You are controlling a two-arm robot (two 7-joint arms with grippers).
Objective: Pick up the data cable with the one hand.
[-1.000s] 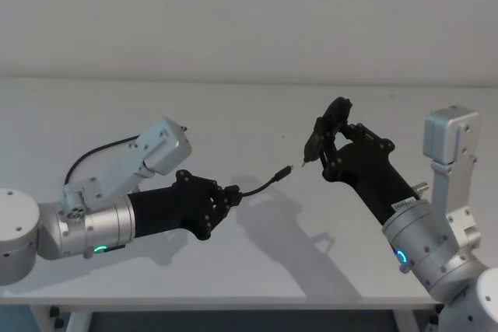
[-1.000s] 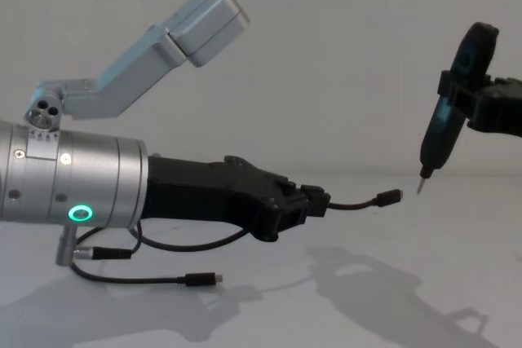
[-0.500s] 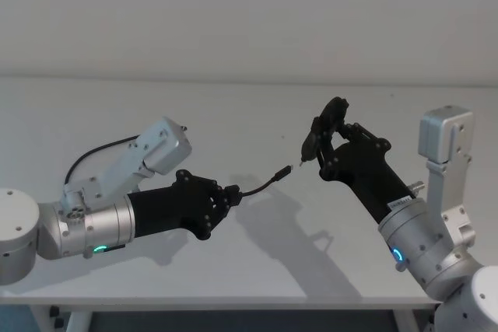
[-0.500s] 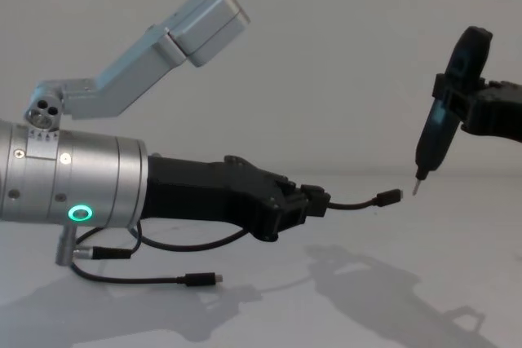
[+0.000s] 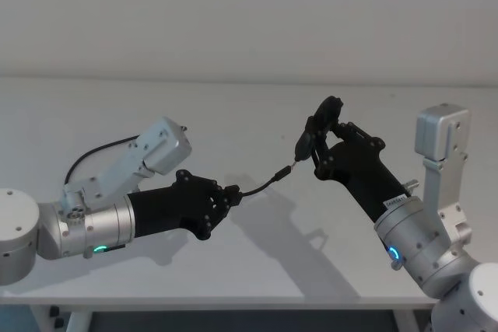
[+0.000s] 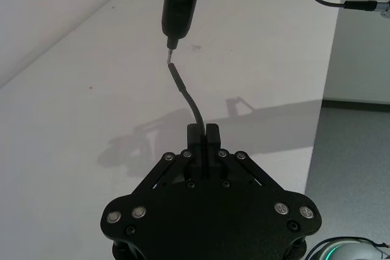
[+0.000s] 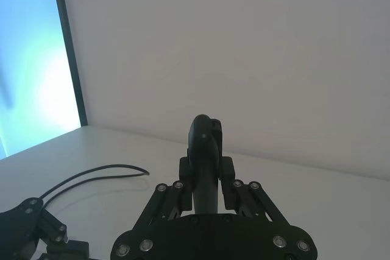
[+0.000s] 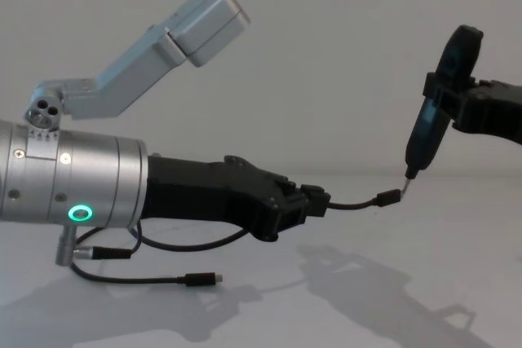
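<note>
A bare robotics test space, likely a lab: a plain white table [image 5: 257, 270] beneath the left gripper [image 5: 231, 194], a blank pale wall [image 5: 249, 13] behind it, grey flooring [image 6: 353, 144] beyond the table's edge.

Left pincer [image 8: 314, 201]: black, angular, screw-studded; silver cylinder forearm, glowing green ring. Right pincer [image 5: 317, 141]: black, blue-lit silver wrist.

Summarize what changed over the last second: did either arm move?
The right gripper, shut on a dark pen-shaped tool, moved toward the robot's left until the tool's tip reached the free plug of the data cable. The left gripper stayed put, clamped on the cable; the cable's other end still lies on the table.
</note>
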